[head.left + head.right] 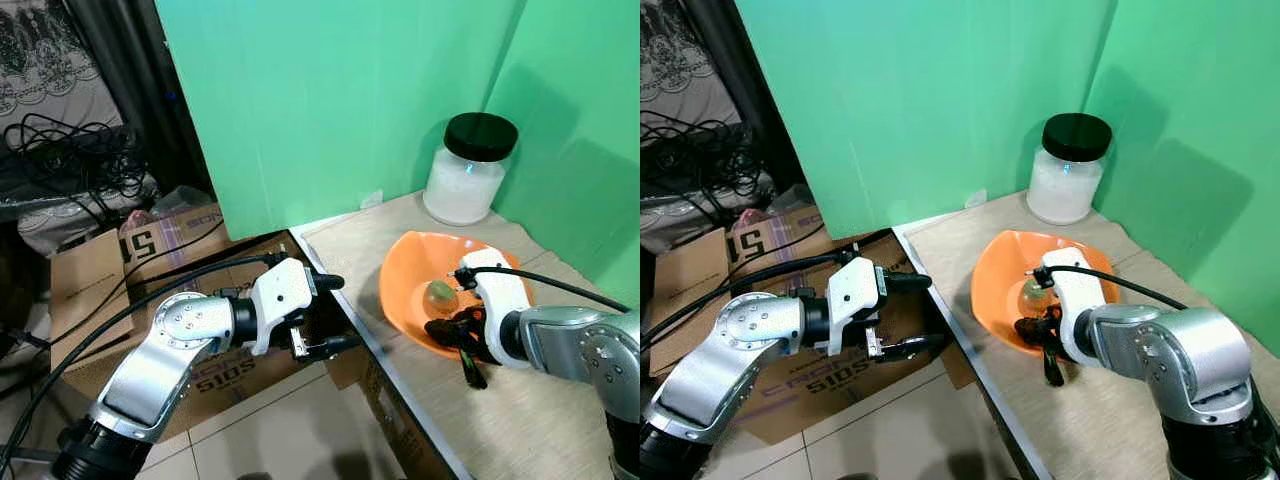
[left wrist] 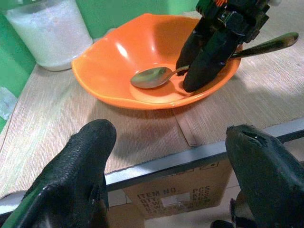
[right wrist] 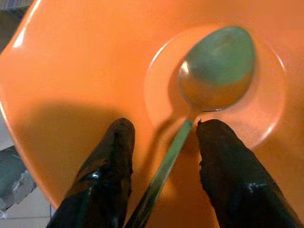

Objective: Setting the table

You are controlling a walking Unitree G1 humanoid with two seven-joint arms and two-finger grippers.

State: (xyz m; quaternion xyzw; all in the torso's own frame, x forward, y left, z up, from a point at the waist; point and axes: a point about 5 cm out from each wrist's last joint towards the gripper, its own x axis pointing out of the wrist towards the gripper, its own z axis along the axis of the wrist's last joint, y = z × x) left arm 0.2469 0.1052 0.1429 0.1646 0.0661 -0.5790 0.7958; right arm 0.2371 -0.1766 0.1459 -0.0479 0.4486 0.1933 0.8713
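Green backdrop panels [image 1: 330, 100] enclose the rear and right side of a wood-grain table [image 1: 500, 420]. Orange bowl [image 1: 410, 290] sits on the table near its left edge. Metal spoon [image 3: 209, 80] lies with its scoop in the bowl's base, handle rising over the rim. Right gripper [image 3: 164, 142] reaches into the bowl, fingers narrowly parted on either side of the handle; one finger [image 3: 228, 161] sits just beside it, the other a little apart, so no grip is confirmed. Glass jar [image 1: 465, 170] of white contents with a black lid stands behind the bowl, against the backdrop. Left gripper [image 1: 335, 312] is off the table's edge, fingers spread wide, holding nothing. Below it are cardboard boxes [image 1: 120, 270] on the tiled floor, with tangled black cables [image 1: 70, 150] beyond.
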